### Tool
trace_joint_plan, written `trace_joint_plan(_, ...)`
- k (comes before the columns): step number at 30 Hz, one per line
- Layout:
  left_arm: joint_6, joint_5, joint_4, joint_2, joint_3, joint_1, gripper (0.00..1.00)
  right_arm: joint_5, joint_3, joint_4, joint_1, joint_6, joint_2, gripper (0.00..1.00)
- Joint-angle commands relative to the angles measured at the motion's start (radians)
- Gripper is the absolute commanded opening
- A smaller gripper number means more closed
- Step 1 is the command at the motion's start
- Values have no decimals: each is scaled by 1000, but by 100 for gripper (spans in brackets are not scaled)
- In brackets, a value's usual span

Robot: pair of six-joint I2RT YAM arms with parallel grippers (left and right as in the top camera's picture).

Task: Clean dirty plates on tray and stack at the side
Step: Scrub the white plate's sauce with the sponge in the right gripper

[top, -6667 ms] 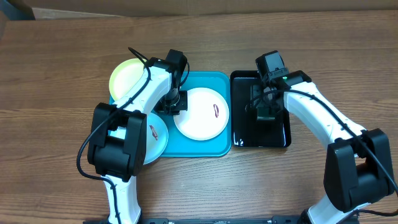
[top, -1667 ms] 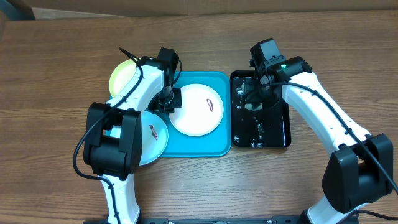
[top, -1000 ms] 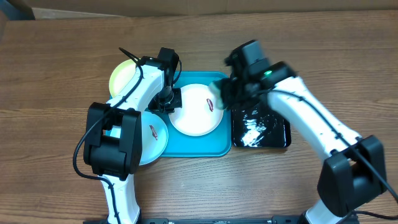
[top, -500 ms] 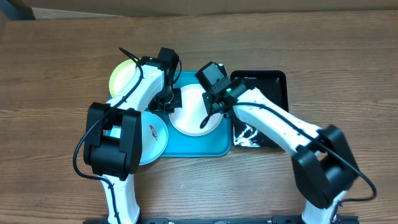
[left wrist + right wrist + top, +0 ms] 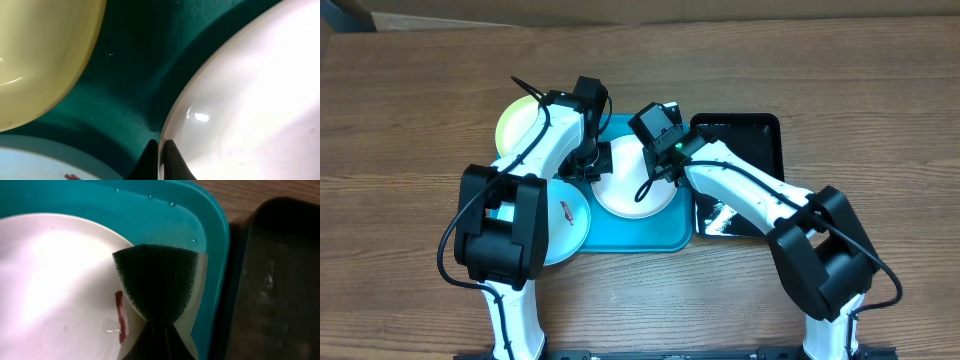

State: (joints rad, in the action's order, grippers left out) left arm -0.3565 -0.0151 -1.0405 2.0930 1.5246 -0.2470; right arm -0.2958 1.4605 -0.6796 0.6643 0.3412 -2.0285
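The white plate [image 5: 625,190] lies on the turquoise tray [image 5: 665,235]. My left gripper [image 5: 595,168] is shut on its left rim; in the left wrist view the two dark fingers [image 5: 150,162] pinch the rim of the white plate [image 5: 250,100]. My right gripper [image 5: 157,325] is shut on a dark green sponge [image 5: 157,280], which hangs over the plate's right edge beside a red smear [image 5: 120,315]. The yellow-green plate [image 5: 518,120] sits at the tray's upper left. The pale blue plate [image 5: 568,215], with a red smear, sits at the lower left.
A glossy black tray [image 5: 760,135] with wet streaks stands directly right of the turquoise tray. Brown wooden table [image 5: 410,90] surrounds both trays. Both arms reach over the turquoise tray, close together.
The right arm has swung left from the black tray to the white plate's right side, carrying the sponge. The left arm has let go and taken a new hold on the plate rim.
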Motion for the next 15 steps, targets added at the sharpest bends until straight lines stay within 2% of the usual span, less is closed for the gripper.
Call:
trace_joint_plan(1,11,-3,2,13,-11,0,4,-18,33,13,14,24,-11,4)
trace_joint_plan(15,-18,-3,1,13,-11,2,4,-24,33,27,16,36,-37,4)
